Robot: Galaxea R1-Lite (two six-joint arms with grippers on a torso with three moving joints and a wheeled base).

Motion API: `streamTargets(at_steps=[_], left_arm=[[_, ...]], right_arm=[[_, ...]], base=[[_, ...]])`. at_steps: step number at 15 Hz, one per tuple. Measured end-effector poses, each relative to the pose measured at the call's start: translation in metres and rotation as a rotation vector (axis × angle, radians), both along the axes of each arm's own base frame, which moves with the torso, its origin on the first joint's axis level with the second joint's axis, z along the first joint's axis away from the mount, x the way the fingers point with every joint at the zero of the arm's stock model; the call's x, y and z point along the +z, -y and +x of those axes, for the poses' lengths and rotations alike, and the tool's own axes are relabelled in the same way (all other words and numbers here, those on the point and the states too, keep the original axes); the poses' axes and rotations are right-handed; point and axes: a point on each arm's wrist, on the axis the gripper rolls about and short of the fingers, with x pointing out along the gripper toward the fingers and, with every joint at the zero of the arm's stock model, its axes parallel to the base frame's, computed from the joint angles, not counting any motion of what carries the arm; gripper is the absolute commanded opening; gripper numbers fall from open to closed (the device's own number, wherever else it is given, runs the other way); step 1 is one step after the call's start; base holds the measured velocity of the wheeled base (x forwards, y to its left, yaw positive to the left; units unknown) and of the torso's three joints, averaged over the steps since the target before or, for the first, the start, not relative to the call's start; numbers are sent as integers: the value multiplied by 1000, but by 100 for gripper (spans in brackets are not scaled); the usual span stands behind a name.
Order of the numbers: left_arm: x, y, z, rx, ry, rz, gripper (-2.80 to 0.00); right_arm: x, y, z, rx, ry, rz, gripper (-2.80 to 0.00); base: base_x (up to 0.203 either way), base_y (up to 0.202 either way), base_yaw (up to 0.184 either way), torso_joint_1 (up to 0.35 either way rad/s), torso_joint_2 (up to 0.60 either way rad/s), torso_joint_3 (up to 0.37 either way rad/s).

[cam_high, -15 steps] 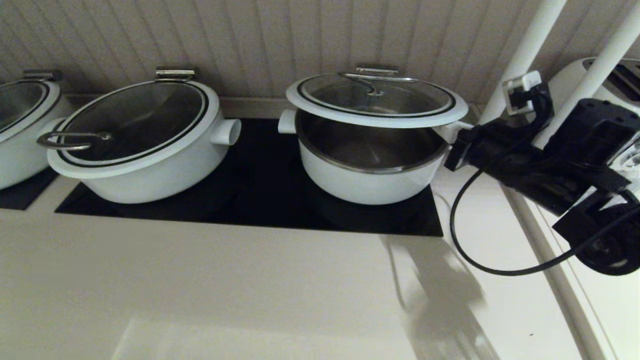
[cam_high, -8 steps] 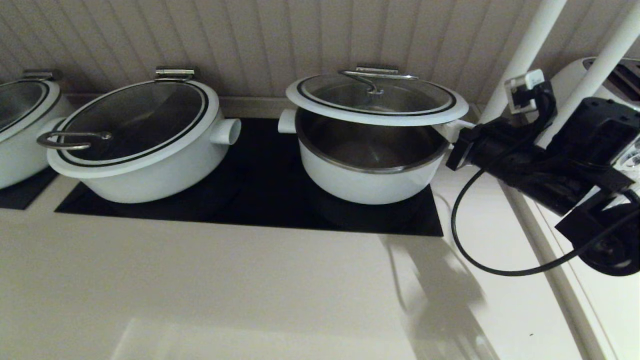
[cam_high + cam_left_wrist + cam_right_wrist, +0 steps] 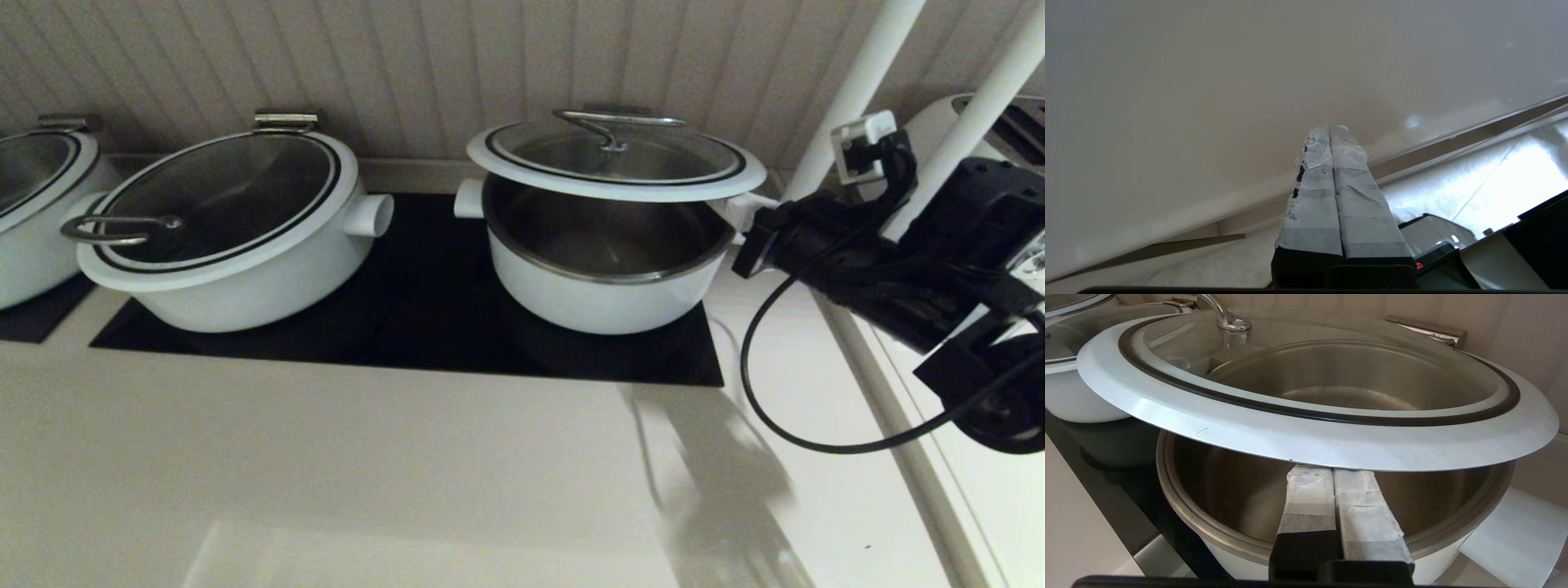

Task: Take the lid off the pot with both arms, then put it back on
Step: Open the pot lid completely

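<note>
**Lid tilted up over the open pot, right gripper wedged beneath its rim**

The lid [image 3: 616, 159] rides above the pot [image 3: 602, 273], raised at the front and hinged at the back wall, so the brushed steel inside shows through the gap. It is a round glass disc with a broad matte white rim, a thin black ring and a curved steel bar handle [image 3: 618, 124] near its middle. The pot is round, glossy white outside, with a steel lip and a short rounded stub on each side, and it sits on a flat black glass hob [image 3: 424, 327] set into the pale desk [image 3: 408, 474].

The right gripper [image 3: 1333, 470] comes in from the pot's right side, its two taped white fingers [image 3: 1308, 498] pressed together with nothing between them, their tips under the lid's white rim and over the pot's steel lip.

The left gripper [image 3: 1329, 130] is away from the pots, fingers together and empty, facing a plain pale surface.

Against half a second ago, the lid sits a touch higher and the right arm has crept upward with it.

A wider white pot [image 3: 229, 237] with its own glass lid stands on the hob's left
</note>
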Motion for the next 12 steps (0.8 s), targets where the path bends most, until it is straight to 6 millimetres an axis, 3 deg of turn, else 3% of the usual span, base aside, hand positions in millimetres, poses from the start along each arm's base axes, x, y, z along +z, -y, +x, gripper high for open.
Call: streamTargets(at_steps=[8,12], left_arm=[[0,0,0,7,-4,-3,-280],[0,0,1,108,-9,-2,-280]], right_arm=[[7,1,0,0,21,11,-280],[11,1,-2,3,33,14,-280]], base=[[0,0,0,0,0,0],[0,0,0,0,0,0]])
